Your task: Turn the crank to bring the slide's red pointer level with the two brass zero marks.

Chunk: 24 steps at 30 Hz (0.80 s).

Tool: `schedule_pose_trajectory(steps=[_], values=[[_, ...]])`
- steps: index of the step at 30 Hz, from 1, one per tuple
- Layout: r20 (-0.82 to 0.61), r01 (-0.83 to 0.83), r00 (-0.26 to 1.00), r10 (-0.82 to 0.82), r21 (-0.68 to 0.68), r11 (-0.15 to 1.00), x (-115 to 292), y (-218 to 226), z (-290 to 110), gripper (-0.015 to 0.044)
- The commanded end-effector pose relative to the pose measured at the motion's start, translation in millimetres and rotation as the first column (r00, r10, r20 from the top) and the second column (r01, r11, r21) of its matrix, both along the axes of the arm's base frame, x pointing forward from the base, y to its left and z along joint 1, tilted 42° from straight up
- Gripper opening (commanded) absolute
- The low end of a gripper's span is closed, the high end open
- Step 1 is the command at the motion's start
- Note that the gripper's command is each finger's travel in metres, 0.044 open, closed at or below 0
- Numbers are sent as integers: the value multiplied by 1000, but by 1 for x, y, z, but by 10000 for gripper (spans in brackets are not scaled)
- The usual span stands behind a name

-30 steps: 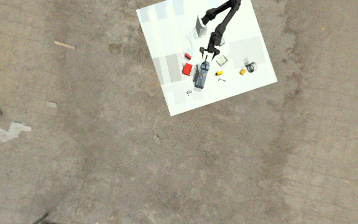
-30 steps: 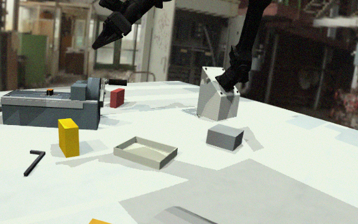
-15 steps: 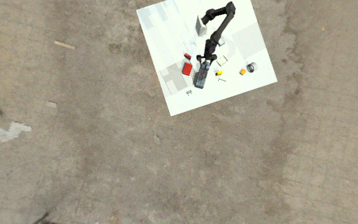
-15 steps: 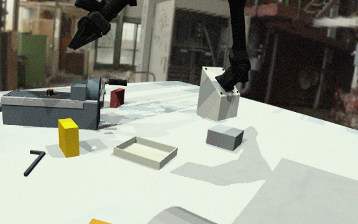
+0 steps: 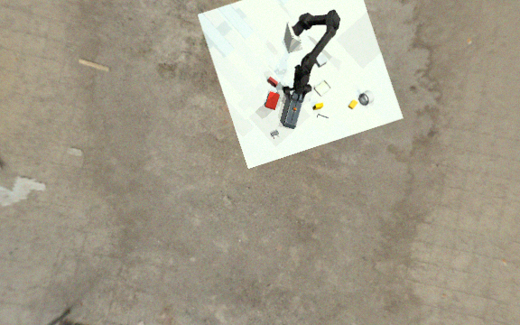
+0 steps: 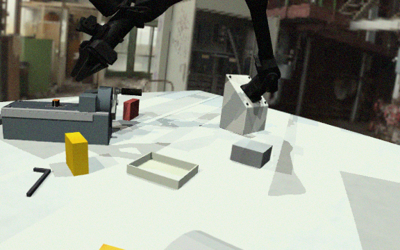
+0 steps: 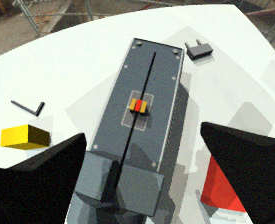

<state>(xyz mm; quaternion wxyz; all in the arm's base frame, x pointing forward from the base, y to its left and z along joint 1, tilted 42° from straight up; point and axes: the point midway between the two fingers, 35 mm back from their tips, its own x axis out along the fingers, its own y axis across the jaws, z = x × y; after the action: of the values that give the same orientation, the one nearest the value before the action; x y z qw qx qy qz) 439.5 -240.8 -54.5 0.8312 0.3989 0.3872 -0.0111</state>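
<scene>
On the white bench [image 6: 290,215], my pincer [image 6: 82,71] hangs spread and empty above the machine's body, past the crank handle [image 6: 131,92], untouched; the red pointer [image 7: 140,104] stands level with the brass marks.

the arm [image 6: 260,38] is showing matte black, rounded links throughout, its gripper [image 6: 82,71] tapering into two dark wedge-shaped fingers, with no markings visible.

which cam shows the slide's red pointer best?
Wrist: it looks straight down on the red pointer along the machine's slot. Exterior shows only an orange-topped nub side-on. Top shows a tiny orange dot.
</scene>
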Motion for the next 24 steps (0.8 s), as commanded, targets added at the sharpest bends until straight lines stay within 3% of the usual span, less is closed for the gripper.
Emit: schedule_pose_trajectory(steps=[1, 16, 24], values=[[1, 8, 1000, -8, 2, 1000, -1, -1, -1, 440], [1, 8, 1000, -8, 2, 1000, -1, -1, -1, 440], [1, 8, 1000, -8, 2, 1000, -1, -1, -1, 230]])
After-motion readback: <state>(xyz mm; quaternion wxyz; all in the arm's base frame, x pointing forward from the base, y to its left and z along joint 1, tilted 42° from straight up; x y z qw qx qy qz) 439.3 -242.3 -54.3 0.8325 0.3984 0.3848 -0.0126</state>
